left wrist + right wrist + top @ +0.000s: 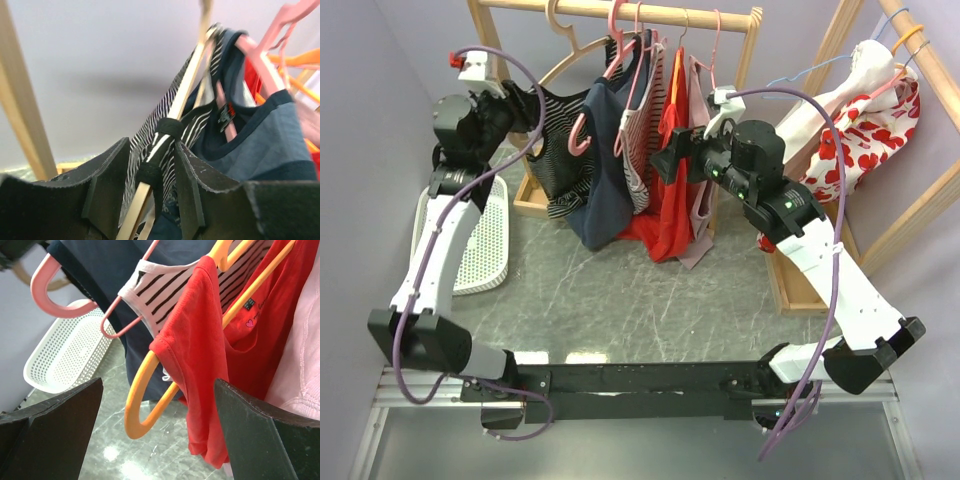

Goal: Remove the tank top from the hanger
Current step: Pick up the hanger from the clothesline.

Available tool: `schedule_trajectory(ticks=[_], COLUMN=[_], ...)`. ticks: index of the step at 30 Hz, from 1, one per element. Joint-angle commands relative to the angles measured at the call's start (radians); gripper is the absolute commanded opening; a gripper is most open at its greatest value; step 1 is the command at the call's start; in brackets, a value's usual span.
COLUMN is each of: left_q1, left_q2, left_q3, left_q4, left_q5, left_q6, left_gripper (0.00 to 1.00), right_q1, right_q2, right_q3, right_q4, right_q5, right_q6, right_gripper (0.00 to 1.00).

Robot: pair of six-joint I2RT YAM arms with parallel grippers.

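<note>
A black-and-white striped tank top (555, 150) hangs on a wooden hanger (575, 52) at the left end of the rack. My left gripper (527, 103) is at its left shoulder. In the left wrist view the jaws (150, 170) stand open a little, on either side of the striped strap (160, 150) and the wooden hanger arm (185, 90). My right gripper (665, 160) is wide open and empty, facing a red top (200, 340) on an orange hanger (137, 405).
A navy top (605, 150) on a pink hanger (582, 135), a striped white top and pink garments hang beside it on the wooden rail (620, 10). A white perforated basket (480, 240) lies at the left. A red-and-white floral garment (865, 135) hangs on a second rack at the right.
</note>
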Motion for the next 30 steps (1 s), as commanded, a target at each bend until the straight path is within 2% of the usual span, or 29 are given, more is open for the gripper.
schedule_trajectory(ticks=[1, 13, 27, 28, 30], left_q1=[0.002, 0.002, 0.002, 0.002, 0.002], left_q2=[-0.118, -0.225, -0.101, -0.094, -0.071], left_q3=[-0.029, -0.073, -0.027, -0.029, -0.029], left_q4=[0.066, 0.100, 0.043, 0.043, 0.043], left_q5=[-0.081, -0.141, -0.046, -0.044, -0.038], left_q6=[0.019, 0.047, 0.062, 0.061, 0.064], left_gripper=[0.01, 0.01, 0.01, 0.03, 0.17], right_q1=[0.004, 0.004, 0.004, 0.006, 0.004], right_q2=[-0.028, -0.028, -0.042, -0.042, -0.042], right_q3=[0.001, -0.018, -0.045, -0.047, -0.050], right_q4=[0.041, 0.047, 0.050, 0.050, 0.052], right_q5=[-0.012, -0.021, -0.010, -0.009, -0.008], right_q6=[0.009, 0.018, 0.019, 0.019, 0.019], right_gripper=[1.00, 1.00, 1.00, 1.00, 1.00])
